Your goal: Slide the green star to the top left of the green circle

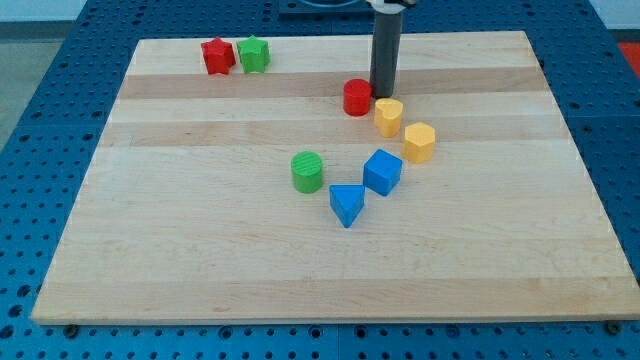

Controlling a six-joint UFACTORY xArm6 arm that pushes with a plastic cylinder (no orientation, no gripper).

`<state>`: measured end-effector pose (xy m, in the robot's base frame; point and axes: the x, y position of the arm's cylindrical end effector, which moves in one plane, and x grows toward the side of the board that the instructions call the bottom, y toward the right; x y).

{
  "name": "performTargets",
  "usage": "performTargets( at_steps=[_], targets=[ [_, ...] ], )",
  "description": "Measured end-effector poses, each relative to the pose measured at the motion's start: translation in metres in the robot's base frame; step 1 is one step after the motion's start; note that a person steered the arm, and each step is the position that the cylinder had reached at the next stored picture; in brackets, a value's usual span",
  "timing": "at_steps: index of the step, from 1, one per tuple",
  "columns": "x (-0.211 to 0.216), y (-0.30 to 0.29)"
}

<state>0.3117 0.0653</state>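
Observation:
The green star (254, 53) lies near the view's top left of the wooden board, touching a red star (217, 56) on its left. The green circle (307, 171) stands near the board's middle, well below and to the right of the green star. My tip (382, 94) is at the view's top centre, far right of the green star, just right of a red cylinder (357, 97) and just above a yellow block (388, 116).
A yellow hexagon block (419, 142) lies right of the middle. A blue cube (382, 172) lies right of the green circle, and a blue triangle block (346, 204) lies right of and below it. The board's edge (330, 320) borders a blue perforated table.

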Motion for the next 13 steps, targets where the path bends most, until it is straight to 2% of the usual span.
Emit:
performTargets(
  at_steps=[2, 4, 7, 9, 13],
  targets=[
    [-0.061, -0.005],
    [-0.116, -0.071],
    [-0.120, -0.180],
    [-0.104, -0.192],
    [-0.031, -0.180]
  ],
)
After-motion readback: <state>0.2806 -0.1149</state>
